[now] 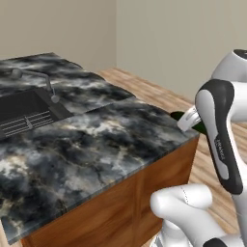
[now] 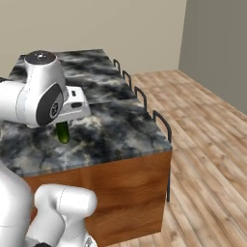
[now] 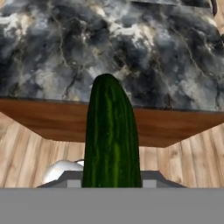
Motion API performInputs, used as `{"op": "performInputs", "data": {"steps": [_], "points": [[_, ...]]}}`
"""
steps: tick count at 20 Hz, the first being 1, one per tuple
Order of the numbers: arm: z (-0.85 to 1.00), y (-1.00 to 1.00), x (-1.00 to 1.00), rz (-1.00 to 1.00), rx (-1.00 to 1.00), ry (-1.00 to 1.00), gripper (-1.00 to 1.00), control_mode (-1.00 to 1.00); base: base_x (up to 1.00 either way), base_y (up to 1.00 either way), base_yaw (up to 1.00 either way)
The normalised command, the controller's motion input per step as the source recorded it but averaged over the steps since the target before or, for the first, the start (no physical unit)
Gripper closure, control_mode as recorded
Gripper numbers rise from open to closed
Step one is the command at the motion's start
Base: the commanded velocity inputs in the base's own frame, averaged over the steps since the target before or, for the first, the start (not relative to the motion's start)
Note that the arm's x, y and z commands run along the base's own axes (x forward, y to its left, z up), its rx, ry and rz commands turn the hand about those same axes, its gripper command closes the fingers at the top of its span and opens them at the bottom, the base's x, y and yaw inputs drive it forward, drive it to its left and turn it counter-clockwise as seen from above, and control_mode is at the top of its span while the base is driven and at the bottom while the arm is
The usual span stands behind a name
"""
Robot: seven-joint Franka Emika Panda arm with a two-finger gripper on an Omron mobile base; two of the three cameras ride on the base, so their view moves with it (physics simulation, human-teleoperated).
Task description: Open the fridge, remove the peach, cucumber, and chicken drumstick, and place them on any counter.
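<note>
- In the hand view the cucumber (image 3: 111,135) is closest, rising from the bottom edge straight up the middle; its long axis runs along the line of sight, and its rounded dark green tip points at the near edge of the counter (image 3: 131,48).
- The gripper (image 2: 64,126) is clamped on the cucumber: in the right base view the green stick hangs out of the white hand, long axis close to vertical, free end pointing down at the marbled top.
- In that view the free end looks just above the stone near the front edge; whether it touches I cannot tell.
- In the left base view a short dark green end of the cucumber shows beside the forearm, just past the counter's right corner.
- Under the stone, brown wooden cabinets (image 2: 125,193) carry dark curved handles (image 2: 164,123) along the right side.
- Farther back in the left base view, a black sink (image 1: 26,113) is sunk into the counter, with a grey faucet (image 1: 46,82) behind it.
- Beyond lie a wooden plank floor (image 2: 207,144) and plain beige walls.
</note>
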Motion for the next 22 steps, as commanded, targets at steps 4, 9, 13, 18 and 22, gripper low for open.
{"op": "performInputs", "data": {"steps": [4, 9, 13, 18, 22], "points": [[-0.49, -0.02, 0.46, 0.01, -0.02, 0.06, 1.0, -1.0, 0.0, 0.0, 0.0], [-0.34, 0.01, 0.66, 0.0, -0.04, 0.07, 1.0, -1.0, 0.0, 0.0, 0.0], [-0.33, 0.05, 0.94, 0.0, -0.05, 0.09, 1.0, -1.0, 0.0, 0.0, 0.0], [-0.47, 0.11, 1.0, 0.04, -0.06, 0.07, 1.0, -1.0, 0.0, 0.0, 0.0], [-0.62, 0.11, 0.9, 0.1, -0.04, -0.03, 1.0, -1.0, 0.0, 0.0, 0.0]]}}
